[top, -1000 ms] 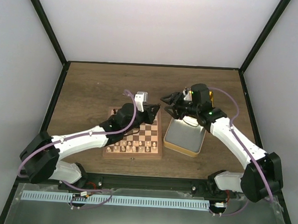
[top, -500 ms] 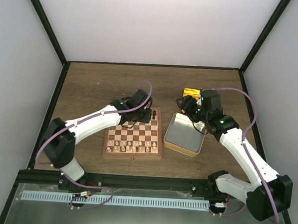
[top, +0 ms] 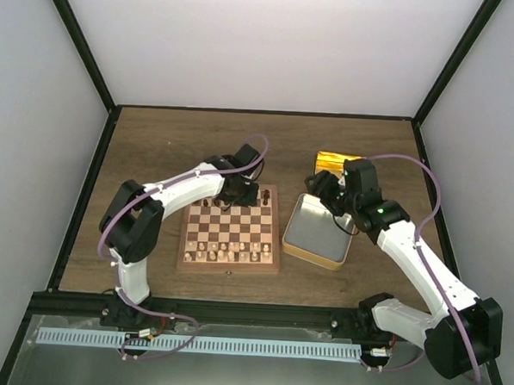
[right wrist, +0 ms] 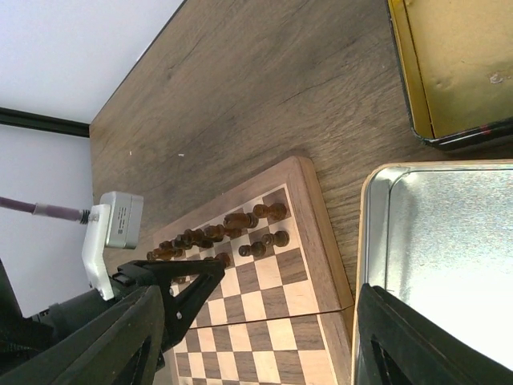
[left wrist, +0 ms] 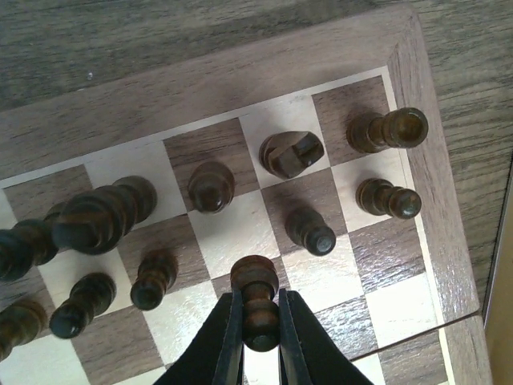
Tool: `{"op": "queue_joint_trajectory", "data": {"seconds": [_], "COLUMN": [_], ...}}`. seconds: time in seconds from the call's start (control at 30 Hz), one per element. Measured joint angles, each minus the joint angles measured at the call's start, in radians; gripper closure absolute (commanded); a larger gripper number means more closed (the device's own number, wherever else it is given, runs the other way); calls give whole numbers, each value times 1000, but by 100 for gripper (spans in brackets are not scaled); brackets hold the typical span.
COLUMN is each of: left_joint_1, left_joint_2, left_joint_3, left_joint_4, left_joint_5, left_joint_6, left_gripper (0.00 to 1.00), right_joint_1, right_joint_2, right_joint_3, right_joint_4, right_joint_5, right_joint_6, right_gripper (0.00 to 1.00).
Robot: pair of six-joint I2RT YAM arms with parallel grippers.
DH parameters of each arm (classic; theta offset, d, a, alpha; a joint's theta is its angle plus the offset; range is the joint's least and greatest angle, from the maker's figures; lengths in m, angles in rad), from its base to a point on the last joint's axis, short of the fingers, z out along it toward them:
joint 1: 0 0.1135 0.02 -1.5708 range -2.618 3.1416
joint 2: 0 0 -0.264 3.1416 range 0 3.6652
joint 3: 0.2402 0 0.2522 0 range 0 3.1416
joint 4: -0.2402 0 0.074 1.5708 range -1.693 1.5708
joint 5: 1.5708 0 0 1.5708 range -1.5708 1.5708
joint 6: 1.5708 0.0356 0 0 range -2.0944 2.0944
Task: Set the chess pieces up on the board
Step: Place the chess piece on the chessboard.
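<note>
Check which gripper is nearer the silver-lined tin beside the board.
Right. The right gripper hovers open by the tin's far edge; the left gripper is over the board's far rows, shut on a dark pawn.

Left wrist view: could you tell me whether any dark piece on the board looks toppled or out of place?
Nothing stands out: the chess pieces appear upright on the board, and the left gripper grips one pawn.
</note>
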Motion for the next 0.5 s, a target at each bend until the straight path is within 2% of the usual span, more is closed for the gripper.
{"op": "queue_joint_trajectory", "data": {"seconds": [0.5], "left_joint_1": [3], "left_joint_2": [87], "left_joint_3": [51], "left_joint_4": [-22], "left_joint_5": [11], "left_joint_6": [6], "left_gripper": [93], "right_joint_1": [0], "right_joint_2": [5], "right_joint_3": [-7], "right_joint_4": [4], "right_joint_5": [0], "right_joint_6": [-10], "right_gripper": [32]}}
